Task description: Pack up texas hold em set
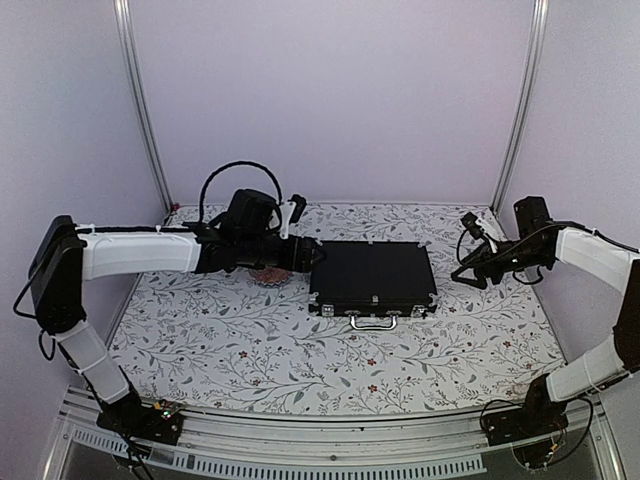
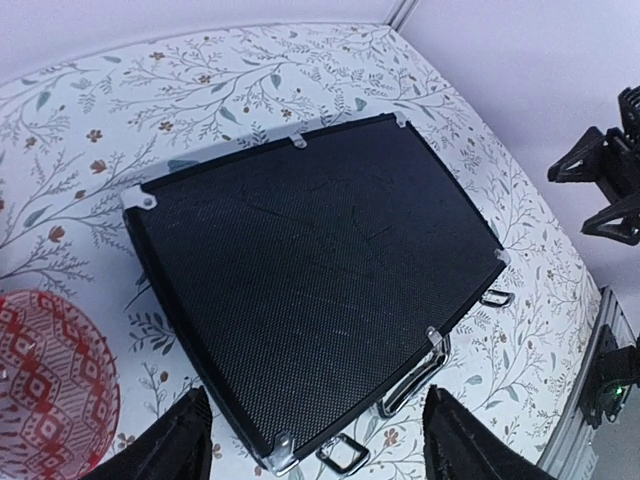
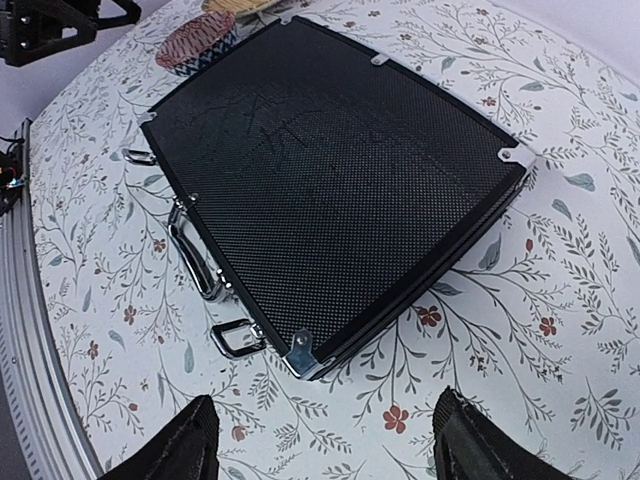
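The left gripper and right gripper are seen spread and empty at either end of the closed briefcase lying flat on the table, whose latches, apparently flipped out beside the handle, are best pressed home while the lid is steadied.

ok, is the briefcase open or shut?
Shut. The briefcase lid lies flat on its base, with no gap along the edges in either wrist view.
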`<state>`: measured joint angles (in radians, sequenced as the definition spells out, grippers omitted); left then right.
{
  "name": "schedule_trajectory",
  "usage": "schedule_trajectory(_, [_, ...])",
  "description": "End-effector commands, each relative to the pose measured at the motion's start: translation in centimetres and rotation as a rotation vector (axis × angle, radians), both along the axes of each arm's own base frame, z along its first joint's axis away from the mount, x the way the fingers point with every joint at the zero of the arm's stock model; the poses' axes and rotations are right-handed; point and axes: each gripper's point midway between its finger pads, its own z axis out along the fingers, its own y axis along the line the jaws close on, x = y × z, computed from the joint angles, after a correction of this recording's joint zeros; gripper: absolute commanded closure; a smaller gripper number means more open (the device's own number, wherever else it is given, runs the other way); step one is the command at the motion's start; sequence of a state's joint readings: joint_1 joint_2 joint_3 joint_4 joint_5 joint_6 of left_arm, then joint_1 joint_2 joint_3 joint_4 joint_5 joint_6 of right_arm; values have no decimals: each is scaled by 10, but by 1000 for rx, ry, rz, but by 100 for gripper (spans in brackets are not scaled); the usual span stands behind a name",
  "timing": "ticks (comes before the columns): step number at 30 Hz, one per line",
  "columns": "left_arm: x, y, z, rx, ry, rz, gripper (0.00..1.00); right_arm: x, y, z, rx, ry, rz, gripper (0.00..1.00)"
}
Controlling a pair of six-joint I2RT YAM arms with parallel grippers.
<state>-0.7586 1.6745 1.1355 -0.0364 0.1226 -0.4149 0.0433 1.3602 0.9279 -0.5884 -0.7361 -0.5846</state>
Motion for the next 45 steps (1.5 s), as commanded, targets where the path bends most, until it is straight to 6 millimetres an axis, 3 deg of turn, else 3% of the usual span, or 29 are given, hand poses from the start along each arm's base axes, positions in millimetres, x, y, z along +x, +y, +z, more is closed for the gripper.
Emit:
schedule_trajectory(1, [6,-38,5,-2,-18,-77,27,13,1,-14,-84,-27,-8,27])
schedule_trajectory(6, [9,-75,-6,-18,16,-150,33,8,21,-19,-125,-37,43,31])
schedule_trajectory(9, [9,-95,-26,-24,67,-189,39,3,35,-28,-183,-49,81,37])
schedule_trajectory(16, [-3,-127,-57,-53,173,-251,61,-2,55,-45,-241,-42,143,62])
schedule_trajectory(19, [-6,-129,-72,-57,226,-250,74,-3,59,-56,-267,-27,158,69])
schedule_trajectory(25, [-10,-126,-98,-28,289,-239,93,-11,67,-79,-324,-6,201,73])
schedule_trajectory(29, [-11,-124,-108,-13,308,-232,98,-25,71,-97,-370,11,250,77])
schedule_trajectory(36, [-11,-122,-113,-4,314,-227,99,-46,68,-121,-448,17,324,79])
schedule_trajectory(45, [-10,-120,-117,4,320,-220,99,-60,70,-94,-399,-23,342,80])
